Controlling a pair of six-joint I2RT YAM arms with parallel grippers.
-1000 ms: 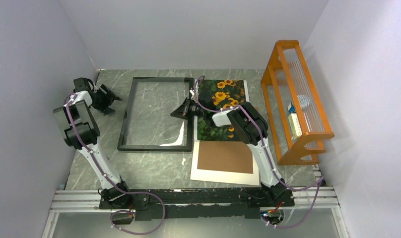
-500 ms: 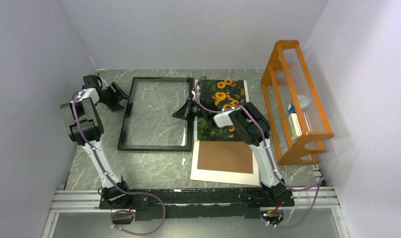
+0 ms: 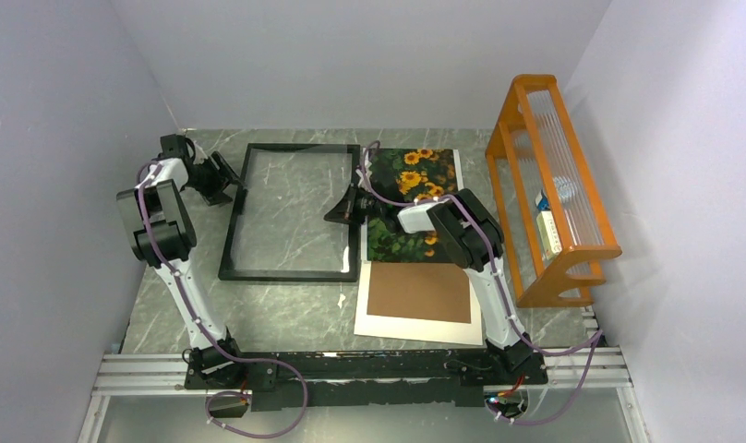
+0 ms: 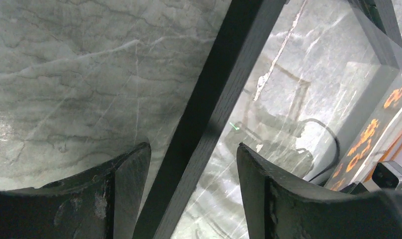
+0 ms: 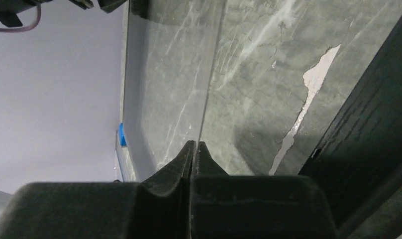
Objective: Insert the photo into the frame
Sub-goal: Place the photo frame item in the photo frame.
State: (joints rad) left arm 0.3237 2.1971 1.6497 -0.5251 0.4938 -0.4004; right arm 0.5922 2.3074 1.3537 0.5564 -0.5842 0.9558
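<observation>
Black frame [image 3: 291,274]: left rail between your spread left hand [image 4: 191,152], likely steadying | right hand [image 5: 195,147], mid-picture, pinches clear pane [image 5: 169,74], probably lowering it into frame

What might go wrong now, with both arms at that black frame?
The left jaws stand open astride the left bar of the frame; closing off-centre might skew the frame. The right jaws are shut on just the thin edge of the clear pane, so it could slip out or crack.
</observation>
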